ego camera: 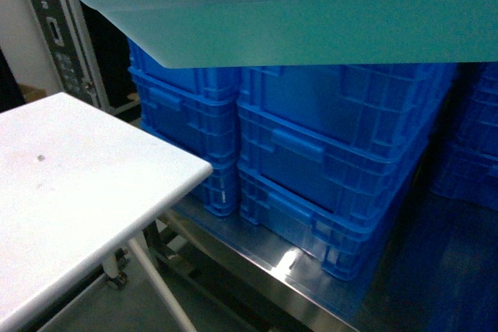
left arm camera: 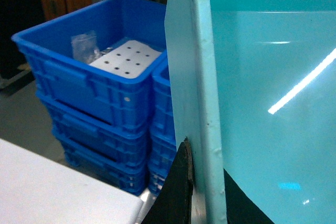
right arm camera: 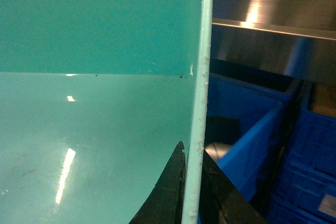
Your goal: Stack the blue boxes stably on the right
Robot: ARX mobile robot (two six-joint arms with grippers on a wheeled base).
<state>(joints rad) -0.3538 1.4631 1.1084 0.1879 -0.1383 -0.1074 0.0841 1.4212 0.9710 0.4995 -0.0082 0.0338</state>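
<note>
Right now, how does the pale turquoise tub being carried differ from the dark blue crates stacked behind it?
The light turquoise smooth-walled plastic tub is plain and glossy; the royal-blue ribbed plastic crates have ribs and handle slots. The tub is held aloft, gripped at its rim; the crates sit stacked on a steel shelf. Both are open-topped rectangular plastic containers.

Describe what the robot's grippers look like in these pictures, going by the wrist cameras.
Only the fingertips show. The left gripper has black fingers that taper to a point, matte and smooth, one on each side of the turquoise tub's rim. The right gripper looks the same: black, pointed fingers. No cables, markings or arm links are visible in any view.
</note>
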